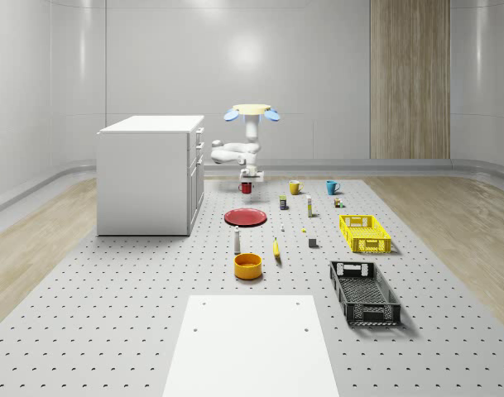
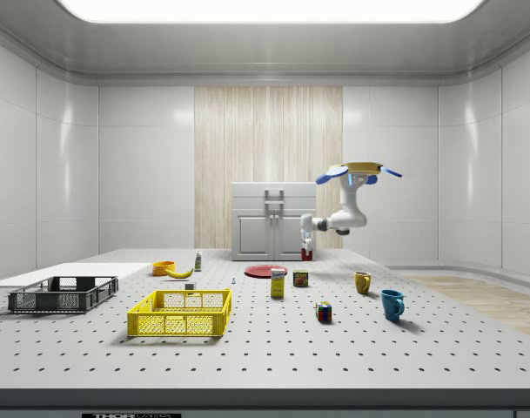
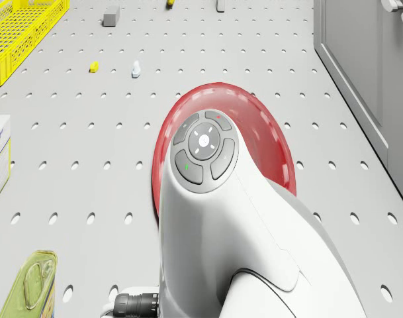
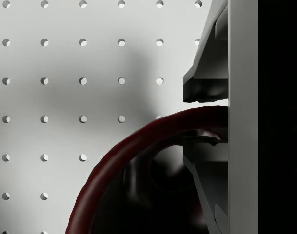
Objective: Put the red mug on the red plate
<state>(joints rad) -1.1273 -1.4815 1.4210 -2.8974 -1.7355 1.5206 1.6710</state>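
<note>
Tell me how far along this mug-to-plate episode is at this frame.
Done: the gripper has closed on the rim of the glossy red mug; in the wrist view a finger sits on either side of its wall. In hand: the hovering drone holds the mug beside the white cabinet, behind the flat round red plate. Left: carrying it over the plate, setting it down, releasing.

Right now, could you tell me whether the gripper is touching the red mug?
Touching: in the wrist view the gripper's fingers straddle the red mug's rim, one inside, one outside.

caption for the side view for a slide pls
Drone hovering past the red plate, claw gripping the red mug above the table.
</note>
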